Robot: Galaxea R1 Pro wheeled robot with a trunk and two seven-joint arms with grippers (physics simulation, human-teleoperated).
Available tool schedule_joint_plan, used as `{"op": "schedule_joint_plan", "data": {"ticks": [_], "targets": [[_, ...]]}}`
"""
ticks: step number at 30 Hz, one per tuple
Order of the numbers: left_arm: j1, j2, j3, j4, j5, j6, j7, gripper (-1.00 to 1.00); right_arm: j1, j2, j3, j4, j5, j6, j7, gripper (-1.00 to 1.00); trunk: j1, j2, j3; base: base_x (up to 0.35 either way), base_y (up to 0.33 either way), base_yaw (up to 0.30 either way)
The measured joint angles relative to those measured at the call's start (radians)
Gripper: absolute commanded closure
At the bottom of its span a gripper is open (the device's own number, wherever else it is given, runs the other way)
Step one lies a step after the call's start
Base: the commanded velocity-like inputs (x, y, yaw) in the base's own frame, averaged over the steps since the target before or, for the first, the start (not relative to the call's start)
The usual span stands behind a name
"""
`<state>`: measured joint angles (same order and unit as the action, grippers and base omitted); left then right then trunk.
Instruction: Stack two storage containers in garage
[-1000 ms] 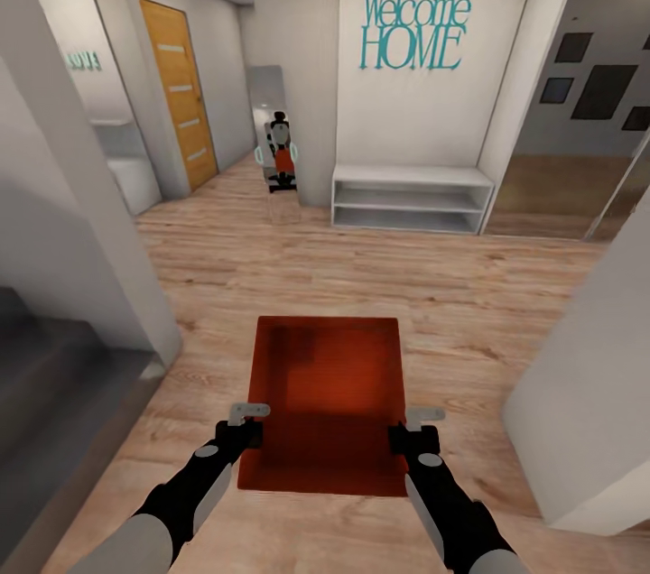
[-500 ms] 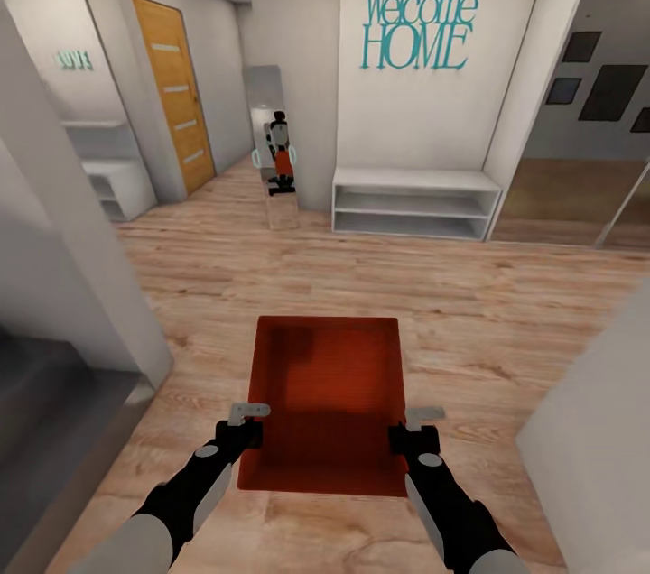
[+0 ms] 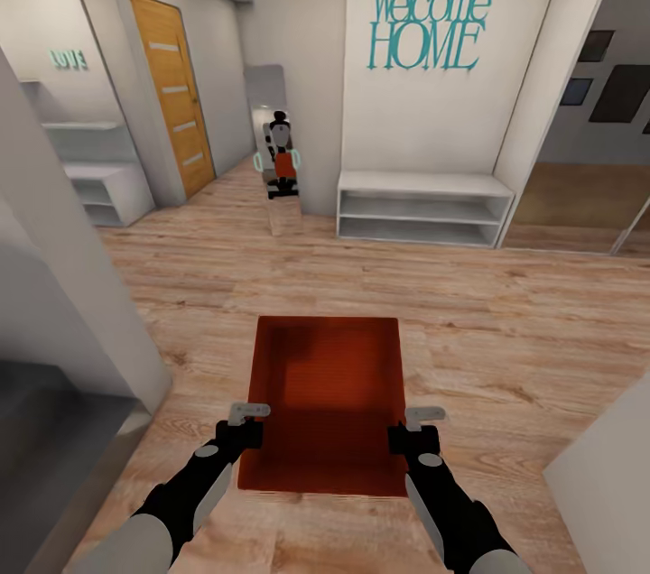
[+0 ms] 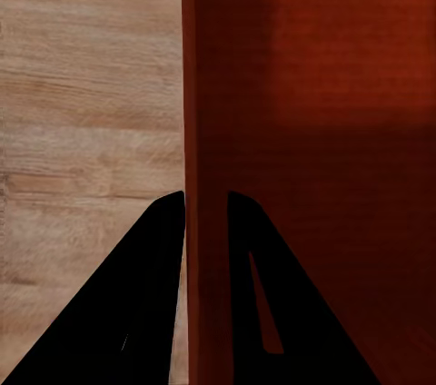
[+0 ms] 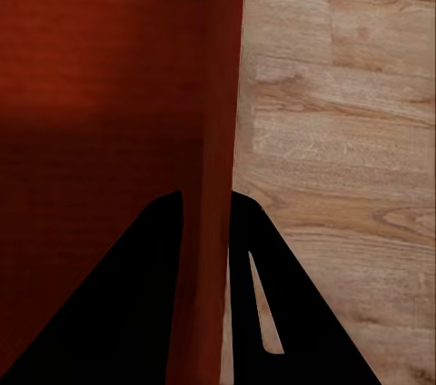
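Ahead, white shelf bench [image 3: 424, 208] standing against far wall under teal "Welcome HOME" lettering [image 3: 430, 25]; orange wooden door [image 3: 173, 94] far left, narrow mirror [image 3: 276, 150] beside it showing robot's reflection. Grey wall corner [image 3: 68, 276] crowding near left, another white wall edge [image 3: 607, 475] near right — wood-plank floor [image 3: 506, 321] lying open between. Both arms reaching forward, low. Left gripper [image 3: 244, 426] pinching left wall of storage container [image 3: 327, 402], right gripper [image 3: 418, 430] pinching right wall — container hanging level between them, above floor.
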<state>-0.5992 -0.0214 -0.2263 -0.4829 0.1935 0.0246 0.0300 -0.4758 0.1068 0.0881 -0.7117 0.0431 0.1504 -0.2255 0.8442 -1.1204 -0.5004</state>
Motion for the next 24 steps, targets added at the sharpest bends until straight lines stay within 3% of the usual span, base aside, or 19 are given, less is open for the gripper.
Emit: {"op": "schedule_joint_plan", "data": {"ticks": [13, 24], "targets": [[0.0, 0.0, 0.0, 0.0, -0.001, -0.001, 0.0, 1.0, 0.0, 0.001, -0.001, 0.0, 0.001, 0.0, 0.0, 1.0, 0.0, 0.0, 0.0, 0.343, 0.146, 0.0], [0.0, 0.0, 0.0, 0.0, -0.001, -0.001, 0.0, 1.0, 0.0, 0.0, 0.0, 0.0, 0.0, 0.0, 0.0, 1.0, 0.0, 0.0, 0.0, 0.343, 0.013, 0.0]]}}
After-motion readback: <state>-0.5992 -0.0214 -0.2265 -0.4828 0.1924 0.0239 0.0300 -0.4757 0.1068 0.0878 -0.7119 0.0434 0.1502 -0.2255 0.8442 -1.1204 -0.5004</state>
